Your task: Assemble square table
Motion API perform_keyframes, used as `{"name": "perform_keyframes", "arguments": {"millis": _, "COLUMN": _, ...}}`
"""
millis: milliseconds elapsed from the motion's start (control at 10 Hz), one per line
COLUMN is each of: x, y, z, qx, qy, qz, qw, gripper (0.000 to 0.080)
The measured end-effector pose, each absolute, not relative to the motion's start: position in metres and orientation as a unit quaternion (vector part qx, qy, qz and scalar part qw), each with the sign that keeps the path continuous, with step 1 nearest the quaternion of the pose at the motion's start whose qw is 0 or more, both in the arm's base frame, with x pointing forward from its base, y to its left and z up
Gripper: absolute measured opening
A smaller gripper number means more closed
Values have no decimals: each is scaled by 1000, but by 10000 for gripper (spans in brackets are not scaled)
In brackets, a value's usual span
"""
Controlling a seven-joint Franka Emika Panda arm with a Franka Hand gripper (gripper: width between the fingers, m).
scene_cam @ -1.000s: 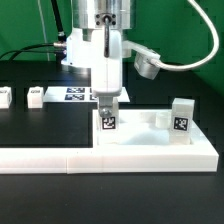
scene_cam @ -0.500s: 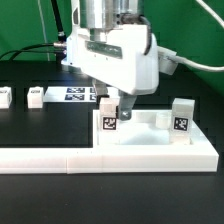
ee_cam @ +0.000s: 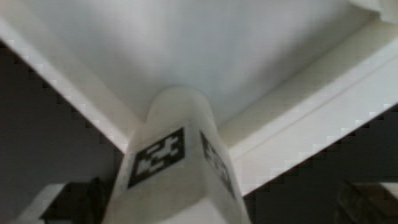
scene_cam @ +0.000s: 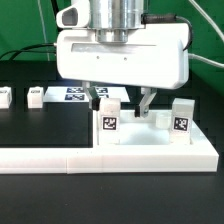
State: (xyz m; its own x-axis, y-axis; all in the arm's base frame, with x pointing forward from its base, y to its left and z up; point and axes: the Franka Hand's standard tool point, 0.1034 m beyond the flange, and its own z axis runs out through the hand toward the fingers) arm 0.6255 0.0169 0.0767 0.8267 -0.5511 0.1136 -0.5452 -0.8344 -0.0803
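The white square tabletop (scene_cam: 150, 141) lies against the white L-shaped rail (scene_cam: 60, 156). A white leg with a tag (scene_cam: 108, 119) stands upright at the tabletop's corner on the exterior view's left. A second tagged leg (scene_cam: 181, 117) stands at the corner on the right. My gripper (scene_cam: 122, 107) hangs low over the tabletop, turned broadside to the camera and open. The first leg stands between the jaws, close to the finger (scene_cam: 97, 97) on the exterior view's left. In the wrist view the leg (ee_cam: 178, 160) rises in the middle over the tabletop (ee_cam: 160, 50), between my gripper's (ee_cam: 214, 212) dark fingers.
Two more white legs (scene_cam: 5, 96) (scene_cam: 36, 96) lie on the black table at the back, on the exterior view's left. The marker board (scene_cam: 76, 93) lies behind the gripper. The rail runs along the front.
The hand has turned partway round over the first leg, to broadside, and the fingers now stand apart. The leg and the tabletop have stayed put.
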Motion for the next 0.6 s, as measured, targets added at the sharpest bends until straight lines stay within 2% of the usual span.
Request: {"name": "perform_keyframes", "arguments": {"millis": 600, "x": 626, "y": 9, "z": 77, "qx": -990, "qy": 122, "qz": -70, "qw": 7, "gripper": 649}}
